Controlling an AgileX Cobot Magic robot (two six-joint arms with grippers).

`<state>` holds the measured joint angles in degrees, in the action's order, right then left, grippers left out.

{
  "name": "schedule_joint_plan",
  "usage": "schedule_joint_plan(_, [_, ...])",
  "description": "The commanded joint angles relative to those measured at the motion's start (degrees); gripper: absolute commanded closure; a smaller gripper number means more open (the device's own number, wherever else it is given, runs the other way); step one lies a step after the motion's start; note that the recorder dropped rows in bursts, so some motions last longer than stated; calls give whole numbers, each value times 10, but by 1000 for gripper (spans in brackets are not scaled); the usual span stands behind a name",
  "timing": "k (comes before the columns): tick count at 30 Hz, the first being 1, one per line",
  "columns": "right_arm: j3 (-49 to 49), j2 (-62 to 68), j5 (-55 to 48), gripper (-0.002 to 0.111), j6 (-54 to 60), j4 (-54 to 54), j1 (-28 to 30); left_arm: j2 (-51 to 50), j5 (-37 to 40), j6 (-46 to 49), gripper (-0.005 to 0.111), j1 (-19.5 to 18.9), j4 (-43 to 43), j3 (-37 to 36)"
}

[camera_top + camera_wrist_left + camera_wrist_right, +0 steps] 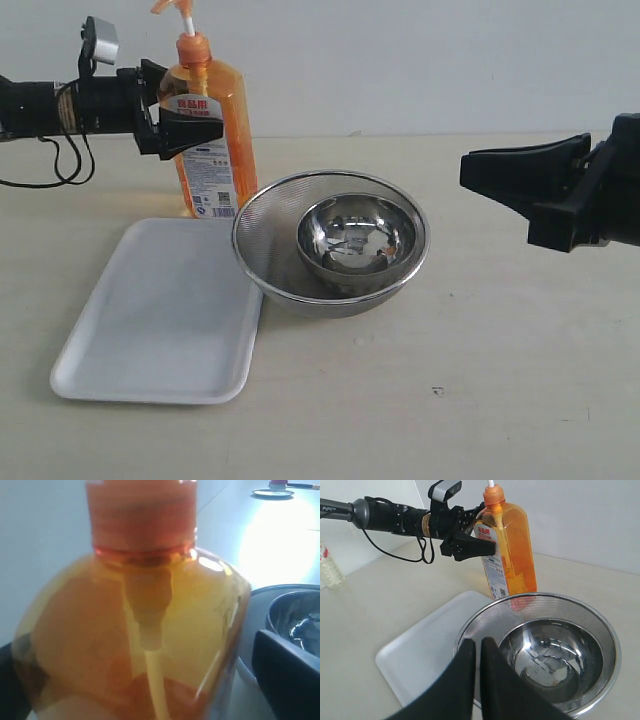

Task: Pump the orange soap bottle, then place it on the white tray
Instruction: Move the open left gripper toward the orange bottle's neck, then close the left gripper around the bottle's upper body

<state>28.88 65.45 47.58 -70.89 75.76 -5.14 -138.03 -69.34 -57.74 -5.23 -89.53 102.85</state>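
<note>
Jaws spread, left gripper (200, 125) straddles orange soap bottle (235, 130) at upper left; a square clamp should steady it before closed right gripper (468, 170) presses the pump (186, 20).

free: white tray (160, 320) top, bench (480, 380) front and right | blocked: mesh strainer (268, 245) holding steel bowl (355, 240) at tray's right edge; orange soap bottle (236, 130) just behind tray

Black tubular left arm (60, 105), brass-coloured wrist band, white PiPER lettering (330, 509); black cable (58, 160) looped at 6 o'clock; silver-grey camera (100, 40) bracketed at 12 o'clock. Black left claw (205, 120), wedge fingers. Black right claw (468, 170), flat tapered fingers.
</note>
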Motion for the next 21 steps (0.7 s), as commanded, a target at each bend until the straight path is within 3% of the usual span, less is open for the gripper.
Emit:
schedule_joint_plan(1, [-2,-2,2,108,3,-3,-1,-3,-6,11,-2,5,-17,-3])
schedule_joint_plan(7, [-2,-2,2,108,2,-3,-1,-3,13,34,1,5,-15,-3])
schedule_joint_plan(14, [-2,-2,2,108,2,-3,-1,-3,19,29,31,5,-16,-3])
schedule_joint_plan(21, [-2,-2,6,108,2,-3,-1,-3,22,29,33,5,-7,-3])
